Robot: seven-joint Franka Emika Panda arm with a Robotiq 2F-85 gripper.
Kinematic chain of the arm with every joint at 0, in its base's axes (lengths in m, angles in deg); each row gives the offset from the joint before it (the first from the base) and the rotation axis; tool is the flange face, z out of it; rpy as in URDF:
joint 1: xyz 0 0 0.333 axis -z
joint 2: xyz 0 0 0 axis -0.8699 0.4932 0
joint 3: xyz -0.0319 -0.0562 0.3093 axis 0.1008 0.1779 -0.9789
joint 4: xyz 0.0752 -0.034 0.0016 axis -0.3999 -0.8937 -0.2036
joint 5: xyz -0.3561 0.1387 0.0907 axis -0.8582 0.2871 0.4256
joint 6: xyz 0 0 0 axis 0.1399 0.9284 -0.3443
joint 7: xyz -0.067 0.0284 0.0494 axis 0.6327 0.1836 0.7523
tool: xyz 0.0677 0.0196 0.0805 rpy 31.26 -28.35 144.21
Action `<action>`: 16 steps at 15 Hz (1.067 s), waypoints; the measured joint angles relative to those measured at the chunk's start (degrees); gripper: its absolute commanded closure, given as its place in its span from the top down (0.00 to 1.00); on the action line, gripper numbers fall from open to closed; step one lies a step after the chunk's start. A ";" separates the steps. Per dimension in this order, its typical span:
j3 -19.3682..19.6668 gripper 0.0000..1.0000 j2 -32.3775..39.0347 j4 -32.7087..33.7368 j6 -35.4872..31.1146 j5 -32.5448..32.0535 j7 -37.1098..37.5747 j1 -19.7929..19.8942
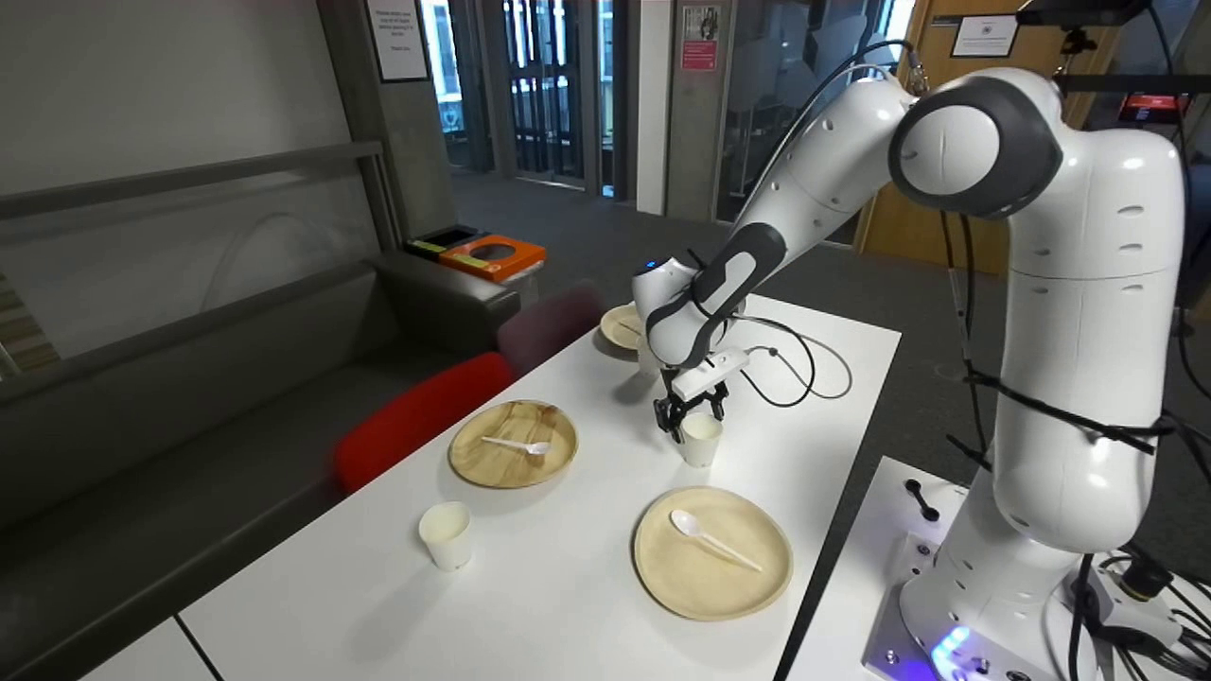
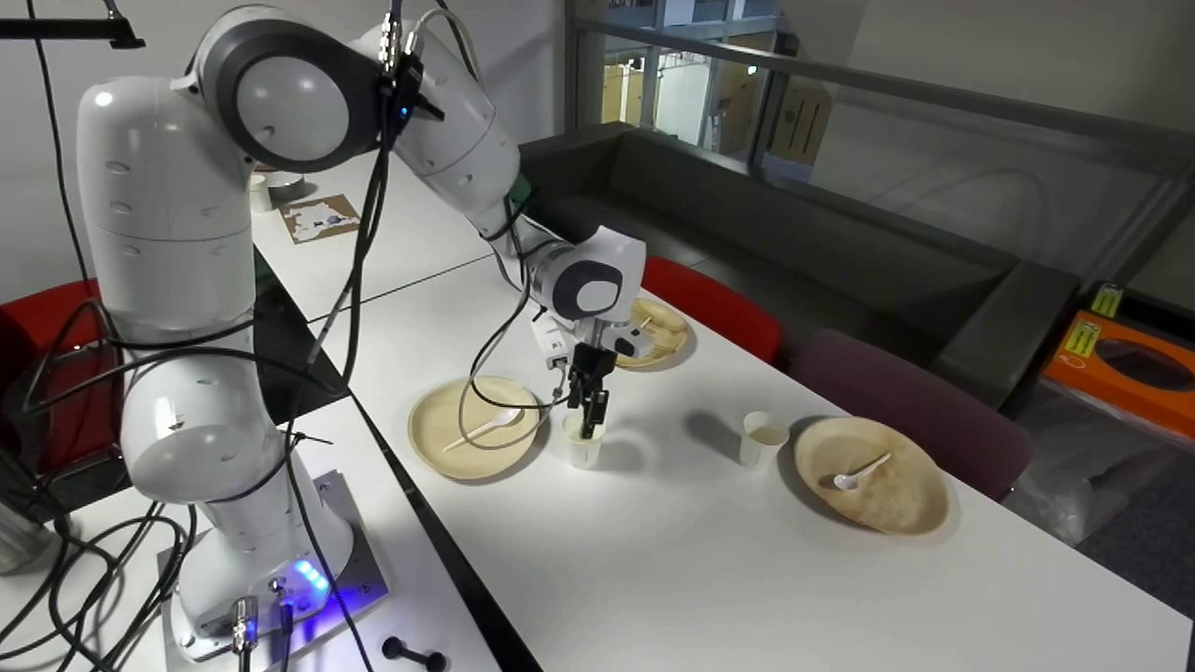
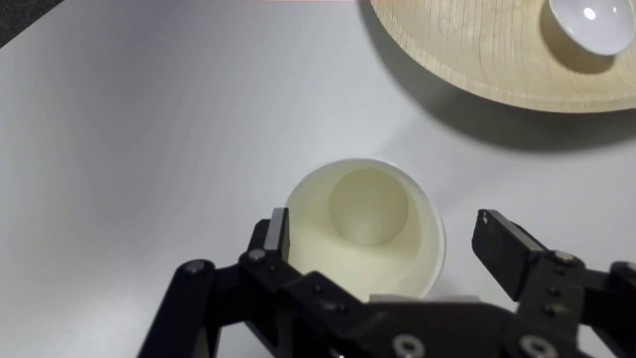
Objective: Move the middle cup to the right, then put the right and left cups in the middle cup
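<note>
A white cup stands upright on the table under my gripper; it also shows in an exterior view. In the wrist view the cup is empty and sits between my open fingers. The left finger overlaps its left rim; a gap shows between its right rim and the right finger. Whether the fingers touch it, I cannot tell. Another white cup stands toward the sofa side; the arm hides it in an exterior view. A third white cup stands beside a plate.
Tan plates with white spoons lie around the cups: one near the base, one by the red chair, one by the purple chair. The near plate's edge shows close to the gripped-side cup. Loose cables hang by the wrist.
</note>
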 measured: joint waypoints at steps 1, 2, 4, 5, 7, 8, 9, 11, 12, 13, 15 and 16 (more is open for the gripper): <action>0.19 1.00 0.89 0.75 0.00 0.19 0.00 -0.09; 0.37 1.00 1.66 1.40 0.00 0.47 0.00 -0.21; 0.68 1.00 2.97 2.40 0.00 1.26 0.00 -0.59; 0.72 1.00 3.47 2.80 0.00 1.59 0.00 -0.75; 0.78 1.00 4.20 3.19 0.00 1.91 0.00 -1.19; 0.81 1.00 4.41 3.29 0.00 1.92 0.00 -1.42; 0.81 0.93 4.61 3.37 0.00 1.92 0.00 -1.61; 1.01 0.67 5.03 3.49 0.00 1.92 0.00 -2.24; 1.09 0.60 5.22 3.54 0.00 1.92 0.02 -2.50; 1.25 0.53 5.35 3.54 0.00 1.92 0.07 -2.83; 1.43 0.38 5.46 3.55 0.00 1.92 0.17 -3.21; 1.61 0.29 5.46 3.55 0.00 1.92 0.25 -3.44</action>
